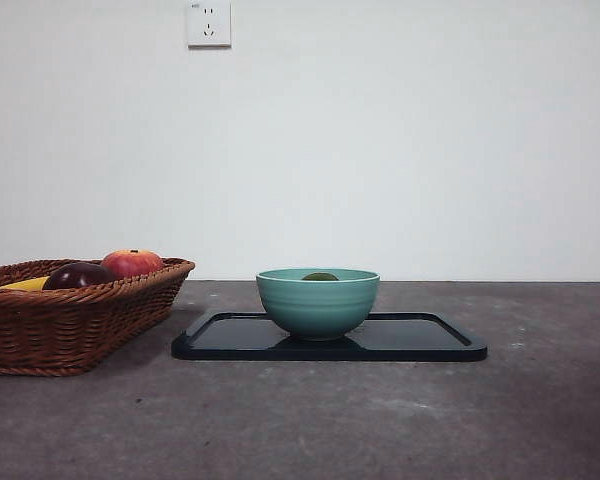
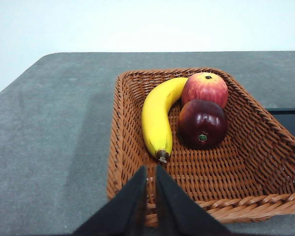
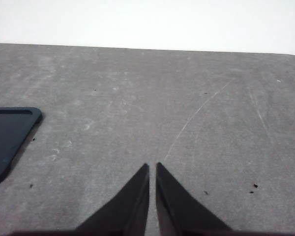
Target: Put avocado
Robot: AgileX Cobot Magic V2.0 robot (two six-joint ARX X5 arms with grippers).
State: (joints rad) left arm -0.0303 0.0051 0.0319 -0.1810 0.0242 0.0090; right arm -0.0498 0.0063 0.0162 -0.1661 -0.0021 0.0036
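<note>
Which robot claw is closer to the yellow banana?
Left. The left gripper hangs over the basket edge, near the banana. The right gripper is over bare table, beside the tray.

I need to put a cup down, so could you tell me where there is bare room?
Bare table spreads beyond the black tray's far side from the wicker basket, under the right claw. The strip in front of the tray is also free. The basket's back end is crowded with fruit; the teal bowl fills the tray's middle.
</note>
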